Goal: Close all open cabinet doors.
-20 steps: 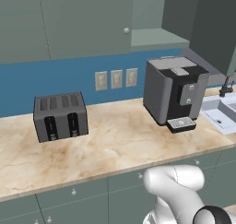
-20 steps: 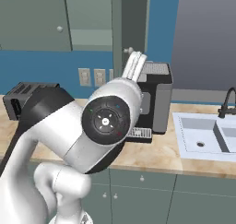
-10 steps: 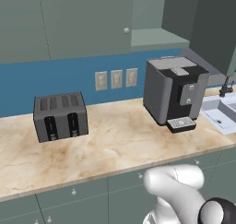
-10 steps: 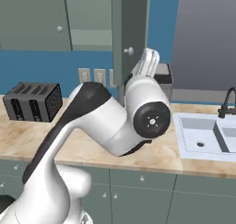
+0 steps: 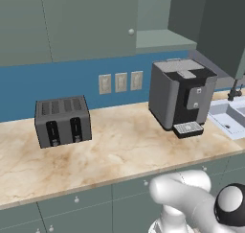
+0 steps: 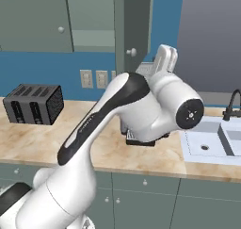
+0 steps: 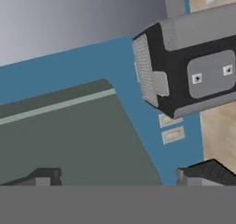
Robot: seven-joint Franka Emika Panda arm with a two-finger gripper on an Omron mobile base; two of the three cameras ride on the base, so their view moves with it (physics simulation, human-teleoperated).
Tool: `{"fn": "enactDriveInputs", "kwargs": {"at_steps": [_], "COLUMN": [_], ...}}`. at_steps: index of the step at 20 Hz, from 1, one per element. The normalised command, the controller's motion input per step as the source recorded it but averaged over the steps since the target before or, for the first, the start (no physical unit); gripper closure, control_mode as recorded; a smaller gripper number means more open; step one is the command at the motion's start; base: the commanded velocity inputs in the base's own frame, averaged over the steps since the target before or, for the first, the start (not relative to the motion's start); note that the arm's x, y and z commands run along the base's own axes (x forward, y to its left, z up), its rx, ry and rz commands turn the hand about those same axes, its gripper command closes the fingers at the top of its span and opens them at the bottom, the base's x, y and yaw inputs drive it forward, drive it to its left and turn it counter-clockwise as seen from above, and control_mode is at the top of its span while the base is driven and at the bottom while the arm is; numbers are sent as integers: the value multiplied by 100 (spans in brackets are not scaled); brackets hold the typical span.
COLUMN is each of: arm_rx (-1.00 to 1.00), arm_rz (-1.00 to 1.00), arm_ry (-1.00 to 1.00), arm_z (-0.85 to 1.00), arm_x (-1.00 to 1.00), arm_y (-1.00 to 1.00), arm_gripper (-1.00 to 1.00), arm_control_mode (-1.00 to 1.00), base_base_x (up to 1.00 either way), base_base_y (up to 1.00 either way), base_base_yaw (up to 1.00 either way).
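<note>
With jaws spread, the gripper (image 7: 115,177) should press flat against the open cabinet door (image 6: 136,28) above the coffee machine (image 5: 181,97).

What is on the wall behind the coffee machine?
Three pale outlets on the blue backsplash, just left of the coffee machine. The wall directly behind it is covered.

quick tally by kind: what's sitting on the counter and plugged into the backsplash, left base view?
Toaster: 1
Coffee machine: 1
Wall outlets: 3
Total: 5
</note>
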Motion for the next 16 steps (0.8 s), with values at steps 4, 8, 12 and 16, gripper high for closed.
{"fn": "enactDriveInputs", "kwargs": {"at_steps": [4,8,12,16], "arm_rx": [-1,-6,-13,-19], "arm_rz": [10,7,6,3], "arm_ry": [-23,-27,-26,-18], "arm_z": [0,0,0,8], "arm_x": [40,36,33,29], "arm_y": [-6,0,0,0], "arm_gripper": [-100,-100,-100,-100], "arm_control_mode": [-100,-100,-100,-100], "base_base_x": [0,0,0,0], "base_base_y": [0,0,0,0], "base_base_yaw": [0,0,0,0]}}
